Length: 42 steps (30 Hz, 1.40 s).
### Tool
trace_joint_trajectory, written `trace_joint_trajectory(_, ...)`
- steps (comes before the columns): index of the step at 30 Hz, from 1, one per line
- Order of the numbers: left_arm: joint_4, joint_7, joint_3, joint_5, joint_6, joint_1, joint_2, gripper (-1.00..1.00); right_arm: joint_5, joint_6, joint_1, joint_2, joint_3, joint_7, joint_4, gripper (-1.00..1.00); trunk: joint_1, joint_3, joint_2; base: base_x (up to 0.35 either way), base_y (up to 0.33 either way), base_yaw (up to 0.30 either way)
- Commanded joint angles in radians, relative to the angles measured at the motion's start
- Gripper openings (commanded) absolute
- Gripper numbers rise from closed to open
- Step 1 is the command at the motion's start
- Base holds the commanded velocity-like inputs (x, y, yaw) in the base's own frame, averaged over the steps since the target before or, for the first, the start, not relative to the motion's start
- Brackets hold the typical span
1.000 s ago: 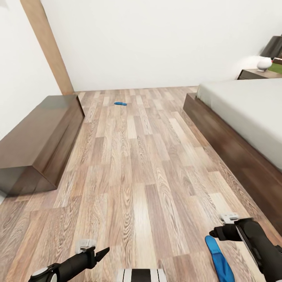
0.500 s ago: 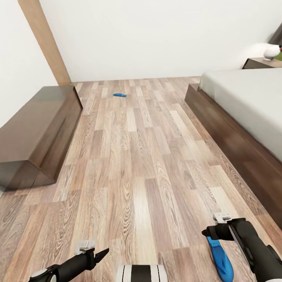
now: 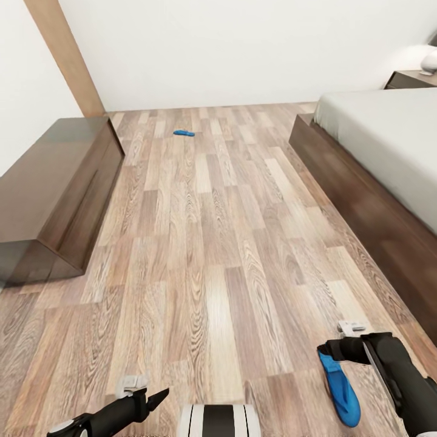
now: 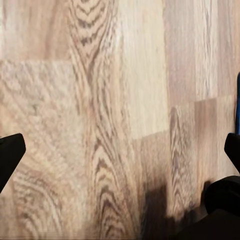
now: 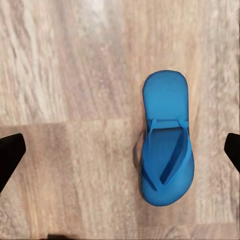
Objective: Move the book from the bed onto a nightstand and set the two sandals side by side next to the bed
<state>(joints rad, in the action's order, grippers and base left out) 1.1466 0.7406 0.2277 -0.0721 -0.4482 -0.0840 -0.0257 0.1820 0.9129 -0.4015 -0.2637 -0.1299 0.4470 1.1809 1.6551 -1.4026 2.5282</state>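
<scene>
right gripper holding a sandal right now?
No: in the right wrist view the blue sandal lies flat on the floor, with the right gripper fingertips wide apart.

Head camera looks down the floor [image 3: 206, 243] beside the bed [image 3: 388, 145]; right wrist camera hangs close above, sharing the near sandal [image 5: 166, 137]; left wrist camera faces planks.
</scene>
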Motion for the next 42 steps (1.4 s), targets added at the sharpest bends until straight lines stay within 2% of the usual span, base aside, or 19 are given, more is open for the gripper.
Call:
trace_joint_trajectory(1,0.000,0.001,0.000,-0.008,-0.009,0.000,0.000,1.00,0.010,0.003,0.000,0.000,-0.020,0.010,0.013,1.00,0.000,-0.005,0.001,0.000,0.000,0.000)
trace_joint_trajectory(3,-0.001,0.001,0.000,-0.008,-0.003,0.000,0.001,1.00,0.010,0.003,0.000,0.000,-0.057,0.010,0.027,1.00,0.001,-0.012,0.001,0.000,0.000,0.000)
trace_joint_trajectory(6,-0.001,0.000,-0.001,-0.008,0.002,0.000,0.001,1.00,0.009,0.003,0.000,0.000,-0.070,0.010,0.032,1.00,0.002,-0.024,0.002,0.000,0.000,0.000)
trace_joint_trajectory(24,-0.040,-0.003,0.002,-0.005,0.005,0.000,0.001,1.00,0.011,0.003,0.000,-0.002,-0.080,0.007,0.041,1.00,0.011,-0.094,0.006,0.000,0.000,0.000)
trace_joint_trajectory(28,-0.042,-0.003,0.002,-0.005,0.005,0.000,0.001,1.00,0.011,0.003,0.000,-0.022,-0.083,0.007,0.056,1.00,0.012,-0.109,0.007,0.000,0.000,0.000)
trace_joint_trajectory(30,-0.043,-0.003,0.002,-0.005,0.005,0.000,0.000,1.00,0.011,0.003,0.000,-0.043,-0.094,0.008,0.059,1.00,0.013,-0.117,0.007,0.000,0.000,0.000)
trace_joint_trajectory(31,-0.043,-0.003,0.002,-0.005,0.005,0.000,0.000,1.00,0.010,0.003,0.000,-0.056,-0.106,0.009,0.060,1.00,0.014,-0.121,0.008,0.000,0.000,0.000)
trace_joint_trajectory(34,-0.043,-0.003,0.002,-0.005,0.005,0.000,0.001,1.00,0.010,0.003,0.000,-0.072,-0.140,0.009,0.062,1.00,0.015,-0.132,0.008,0.000,0.000,0.000)
trace_joint_trajectory(36,-0.044,-0.003,0.002,-0.005,0.005,0.000,0.001,1.00,0.010,0.003,0.000,-0.076,-0.153,0.009,0.063,1.00,0.016,-0.140,0.009,0.000,0.000,0.000)
trace_joint_trajectory(42,-0.043,-0.003,0.002,-0.005,0.005,0.000,0.001,1.00,0.010,0.003,0.000,-0.078,-0.158,0.009,0.063,1.00,0.019,-0.163,0.010,0.000,0.000,0.000)
